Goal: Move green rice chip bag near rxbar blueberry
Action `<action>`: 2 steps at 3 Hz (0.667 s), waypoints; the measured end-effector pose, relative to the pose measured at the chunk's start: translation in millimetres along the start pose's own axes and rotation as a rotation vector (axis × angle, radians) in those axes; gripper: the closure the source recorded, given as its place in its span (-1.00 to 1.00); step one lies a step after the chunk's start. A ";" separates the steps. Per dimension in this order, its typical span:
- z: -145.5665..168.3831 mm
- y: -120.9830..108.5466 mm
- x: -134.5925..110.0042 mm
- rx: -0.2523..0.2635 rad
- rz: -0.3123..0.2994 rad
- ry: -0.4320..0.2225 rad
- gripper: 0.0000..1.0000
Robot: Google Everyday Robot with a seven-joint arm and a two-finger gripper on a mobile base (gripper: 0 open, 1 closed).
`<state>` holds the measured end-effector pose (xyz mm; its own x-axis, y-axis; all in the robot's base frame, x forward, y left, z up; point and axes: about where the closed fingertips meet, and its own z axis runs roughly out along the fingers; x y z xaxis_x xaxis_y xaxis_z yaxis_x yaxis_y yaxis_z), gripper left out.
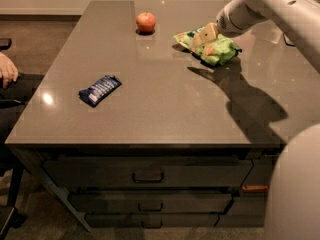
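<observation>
A white robot arm [272, 4] reaches in from the upper right over a wide grey-brown desk [165, 109]. Its tan pincer [206, 34] is over the top left part of the crinkly light-green rice chip bag [218, 50]. Whether the pincer is apart or clamped on the bag cannot be told. The bag is at the far right of the desk. The small flat dark blue wrapped bar [100, 89] lies well apart, near the left edge. A round red apple [145, 22] stands at the back, left of the bag.

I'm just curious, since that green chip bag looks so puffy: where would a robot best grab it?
Probably its thinner left end, coming from above: the green rice chip bag lies flat and puffy on the table, so a thin edge pinches easiest. The gripper sits over that end.
</observation>
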<state>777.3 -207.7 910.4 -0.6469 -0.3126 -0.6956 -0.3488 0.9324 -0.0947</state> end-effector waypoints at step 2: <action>26.3 -4.7 7.5 -0.032 -0.021 0.100 -0.63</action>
<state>792.0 -209.6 886.9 -0.7031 -0.3502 -0.6189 -0.3832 0.9197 -0.0851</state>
